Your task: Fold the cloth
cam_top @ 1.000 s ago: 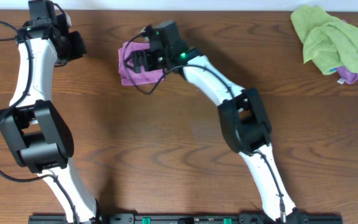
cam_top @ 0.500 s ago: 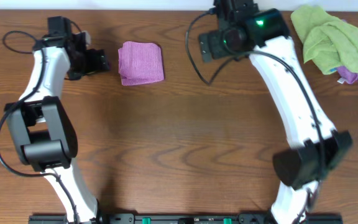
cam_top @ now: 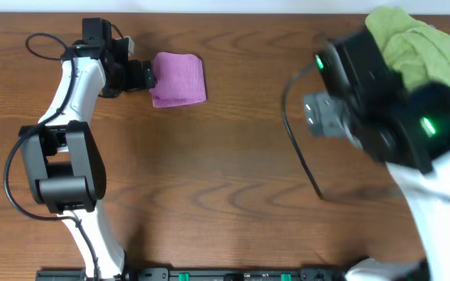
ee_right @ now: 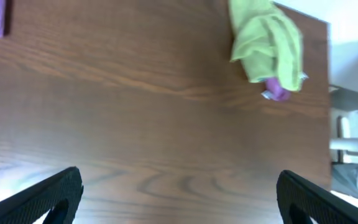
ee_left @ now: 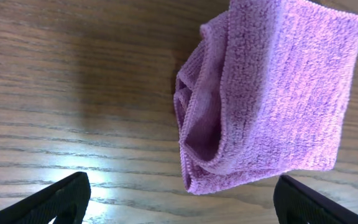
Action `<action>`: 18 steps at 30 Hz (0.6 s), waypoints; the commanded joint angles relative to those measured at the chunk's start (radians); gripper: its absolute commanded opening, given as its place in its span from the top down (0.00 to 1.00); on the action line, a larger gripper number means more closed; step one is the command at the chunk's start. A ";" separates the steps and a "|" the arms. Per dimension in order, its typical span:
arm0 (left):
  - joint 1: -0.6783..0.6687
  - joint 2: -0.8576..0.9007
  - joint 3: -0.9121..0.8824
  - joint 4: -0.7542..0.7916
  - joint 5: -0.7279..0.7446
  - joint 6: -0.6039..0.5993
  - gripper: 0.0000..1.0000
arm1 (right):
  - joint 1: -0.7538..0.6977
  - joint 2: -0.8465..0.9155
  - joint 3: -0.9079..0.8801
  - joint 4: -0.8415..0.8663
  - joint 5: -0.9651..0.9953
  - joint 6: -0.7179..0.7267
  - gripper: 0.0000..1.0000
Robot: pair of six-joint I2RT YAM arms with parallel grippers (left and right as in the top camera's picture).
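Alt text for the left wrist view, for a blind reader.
A folded purple cloth lies on a wooden table, its layered edges facing left. The left gripper is open, its dark fingertips at the bottom corners.

Arms are rocking white shells with chunky black joints. Left arm is trailing a black cable, right arm is glowing green lights. Left pincer is showing black fingertips.

Folded purple cloth lying on wooden table, layered open edge showing; left gripper fingers spread wide, touching nothing
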 commanded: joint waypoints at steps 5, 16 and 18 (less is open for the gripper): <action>0.001 -0.013 -0.003 -0.005 0.018 -0.025 0.05 | 0.095 -0.344 -0.337 -0.028 0.116 0.238 0.01; -0.031 -0.012 -0.003 0.013 0.027 -0.038 0.04 | 0.096 -0.786 -1.026 0.461 0.358 0.280 0.01; -0.038 -0.003 -0.003 0.026 0.021 -0.039 0.05 | 0.096 -0.785 -1.094 0.543 0.381 0.280 0.01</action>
